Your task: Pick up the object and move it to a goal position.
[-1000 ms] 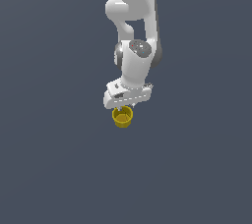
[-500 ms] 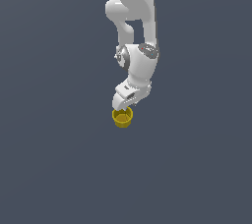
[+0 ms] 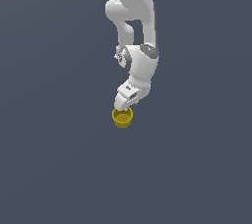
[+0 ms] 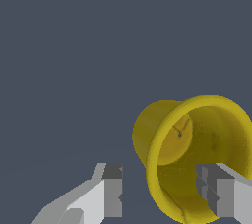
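just below the centre of the exterior view, the yellow cup (image 3: 122,117) stands upright on the grey tabletop (image 3: 54,159), the white arm (image 3: 135,31) reaching down over it. the claw (image 4: 162,191) is spread open, one finger (image 4: 219,191) inside the rim, the other (image 4: 110,191) outside the wall.
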Controlling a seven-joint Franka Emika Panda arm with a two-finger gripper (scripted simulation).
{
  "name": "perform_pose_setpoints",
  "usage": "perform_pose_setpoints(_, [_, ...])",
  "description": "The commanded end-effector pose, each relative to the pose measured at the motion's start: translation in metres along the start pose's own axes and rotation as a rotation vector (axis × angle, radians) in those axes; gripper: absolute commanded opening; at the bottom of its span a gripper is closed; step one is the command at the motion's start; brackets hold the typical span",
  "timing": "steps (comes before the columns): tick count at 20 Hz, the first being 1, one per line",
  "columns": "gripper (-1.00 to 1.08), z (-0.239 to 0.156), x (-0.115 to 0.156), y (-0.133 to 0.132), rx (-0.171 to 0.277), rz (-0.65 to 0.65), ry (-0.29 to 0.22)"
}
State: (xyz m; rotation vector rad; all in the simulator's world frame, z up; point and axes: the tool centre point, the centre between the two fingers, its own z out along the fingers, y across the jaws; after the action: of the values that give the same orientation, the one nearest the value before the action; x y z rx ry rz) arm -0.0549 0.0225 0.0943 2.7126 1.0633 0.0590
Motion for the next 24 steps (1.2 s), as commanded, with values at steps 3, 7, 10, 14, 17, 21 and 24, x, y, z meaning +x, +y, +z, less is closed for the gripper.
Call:
perform_pose_setpoints(3, [0.28, 0.009, 0.0, 0.0, 0.0, -0.003, 0.0])
perform_pose_setpoints(7, [0.28, 0.023, -0.001, -0.001, -0.001, -0.006, 0.001])
perform_pose_setpoints(10, [0.28, 0.027, -0.001, -0.001, -0.001, -0.007, 0.001])
perform_pose_setpoints(14, [-1.0, 0.027, -0.001, -0.001, -0.001, -0.007, 0.001])
perform_pose_setpoints(17, [-1.0, 0.027, -0.001, -0.001, -0.001, -0.007, 0.001])
perform_pose_setpoints(21, [-1.0, 0.027, -0.001, -0.001, -0.001, -0.007, 0.001])
perform_pose_setpoints(24, [-1.0, 0.026, -0.001, -0.001, -0.001, -0.007, 0.001])
